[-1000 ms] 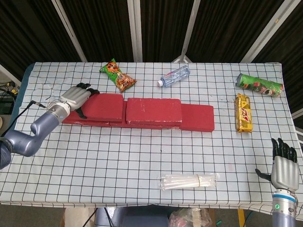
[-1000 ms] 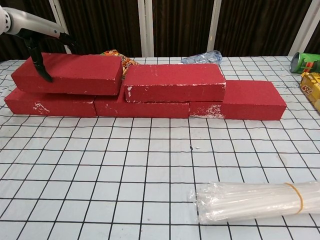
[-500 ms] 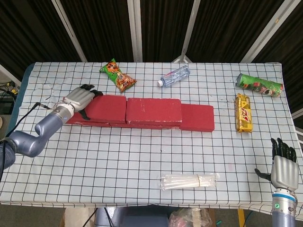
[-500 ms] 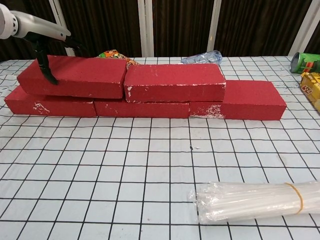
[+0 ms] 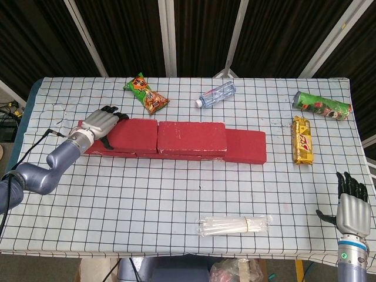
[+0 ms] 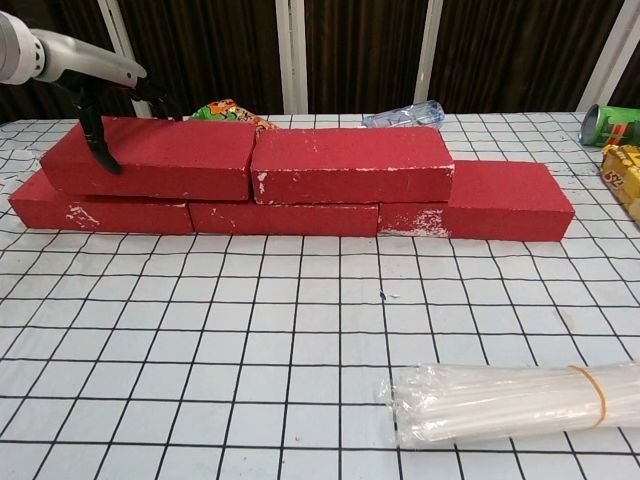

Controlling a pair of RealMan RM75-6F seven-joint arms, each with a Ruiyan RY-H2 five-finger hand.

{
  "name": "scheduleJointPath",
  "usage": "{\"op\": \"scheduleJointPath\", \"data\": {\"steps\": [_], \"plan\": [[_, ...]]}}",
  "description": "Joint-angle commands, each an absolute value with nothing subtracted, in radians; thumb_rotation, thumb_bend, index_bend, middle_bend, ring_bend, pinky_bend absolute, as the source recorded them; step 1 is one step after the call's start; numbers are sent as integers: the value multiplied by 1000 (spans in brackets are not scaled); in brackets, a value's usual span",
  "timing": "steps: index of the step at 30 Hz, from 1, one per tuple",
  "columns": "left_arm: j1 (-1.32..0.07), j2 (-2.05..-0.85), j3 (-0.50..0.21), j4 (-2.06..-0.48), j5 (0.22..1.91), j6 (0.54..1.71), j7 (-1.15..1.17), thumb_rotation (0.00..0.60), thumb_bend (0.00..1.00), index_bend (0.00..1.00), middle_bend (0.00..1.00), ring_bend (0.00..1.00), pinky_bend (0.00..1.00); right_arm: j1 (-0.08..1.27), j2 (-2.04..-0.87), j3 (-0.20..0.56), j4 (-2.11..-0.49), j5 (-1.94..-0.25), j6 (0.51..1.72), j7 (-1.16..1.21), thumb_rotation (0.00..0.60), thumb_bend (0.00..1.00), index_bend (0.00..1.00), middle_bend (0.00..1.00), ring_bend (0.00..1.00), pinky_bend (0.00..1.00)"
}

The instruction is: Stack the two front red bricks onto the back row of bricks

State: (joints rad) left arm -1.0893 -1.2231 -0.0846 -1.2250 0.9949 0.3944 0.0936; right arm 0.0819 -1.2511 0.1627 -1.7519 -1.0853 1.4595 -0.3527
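Three red bricks form the back row; the rightmost one point(image 5: 247, 146) point(image 6: 505, 200) lies bare. Two more red bricks lie on top of that row, end to end. The right upper brick point(image 5: 191, 137) point(image 6: 350, 164) sits free. My left hand point(image 5: 102, 123) point(image 6: 88, 84) grips the left end of the left upper brick point(image 5: 134, 131) point(image 6: 155, 157), with fingers over its top and the thumb point(image 6: 97, 142) on its front face. That brick lies flat and touches its neighbour. My right hand point(image 5: 353, 212) is open at the front right table edge, far from the bricks.
Behind the bricks lie a green-orange snack bag point(image 5: 147, 94) and a water bottle point(image 5: 216, 95). A green can point(image 5: 322, 106) and a yellow packet point(image 5: 302, 140) lie at the right. A wrapped bundle of clear tubes point(image 5: 235, 224) point(image 6: 500, 400) lies at the front.
My left hand has slid the left upper brick to the right and levelled it, closing the gap to the other upper brick. The right hand has not moved.
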Motion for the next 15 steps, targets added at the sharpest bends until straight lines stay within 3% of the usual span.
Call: {"op": "scheduleJointPath", "data": {"steps": [1,15], "plan": [[-1093,-1226,-80,-1223,983,397,98,600,0,199,149,0,0,82,-1251,163,-1752,-1085,1460,-353,600,133,0,0,0,0],[-1108,-1234,-60,-1225,944,411,118,600,0,158,119,0,0,83,-1252,164,-1751,-1078,1459,-353,600,133,0,0,0,0]]}}
